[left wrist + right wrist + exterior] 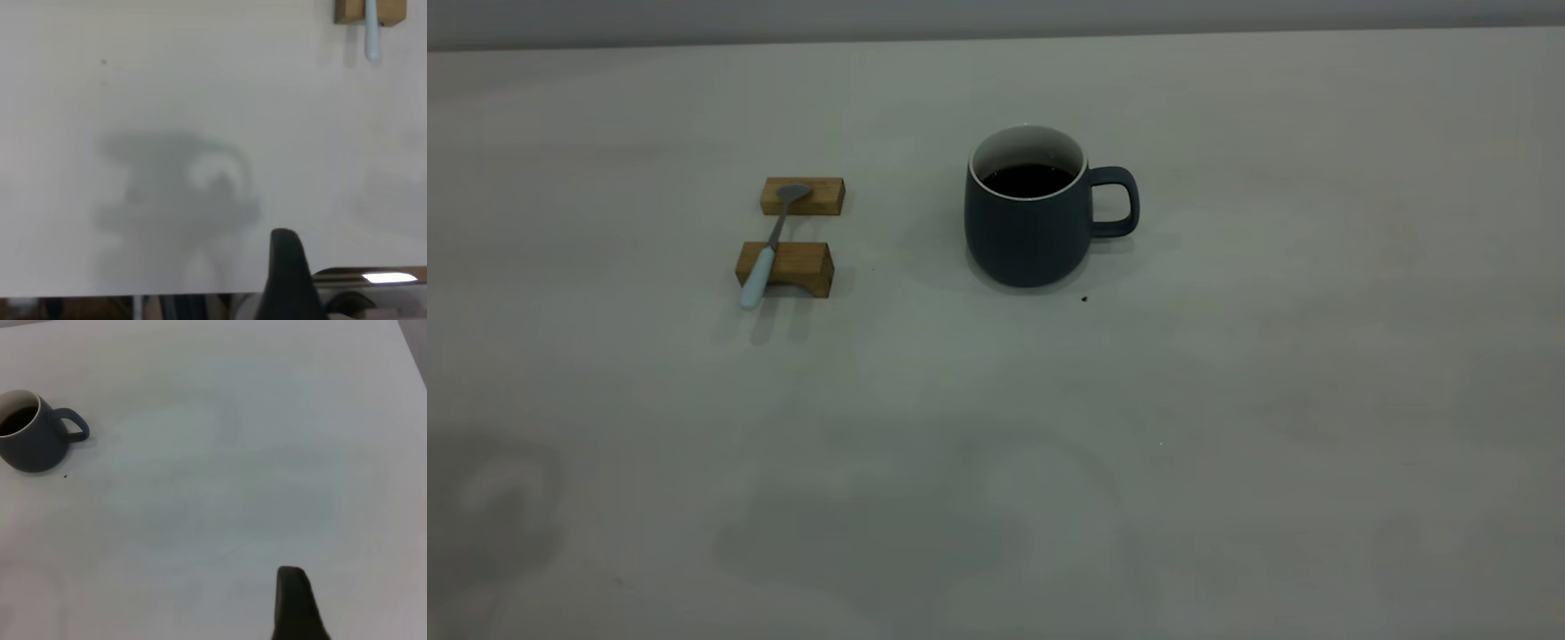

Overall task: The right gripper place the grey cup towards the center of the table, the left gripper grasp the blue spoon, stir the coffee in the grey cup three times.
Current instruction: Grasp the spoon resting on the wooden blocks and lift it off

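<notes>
Your grey cup (1030,222) stands well right of the blue spoon (769,248), which lies across two wooden blocks (785,267). Whether either gripper is open or closed cannot be told.

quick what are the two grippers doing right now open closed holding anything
Left gripper: holding nothing; open or closed cannot be told.
Right gripper: holding nothing; open or closed cannot be told.

There are no words, numbers or signs to read on the grey cup (1030,233) or the worktop (1227,444).
</notes>
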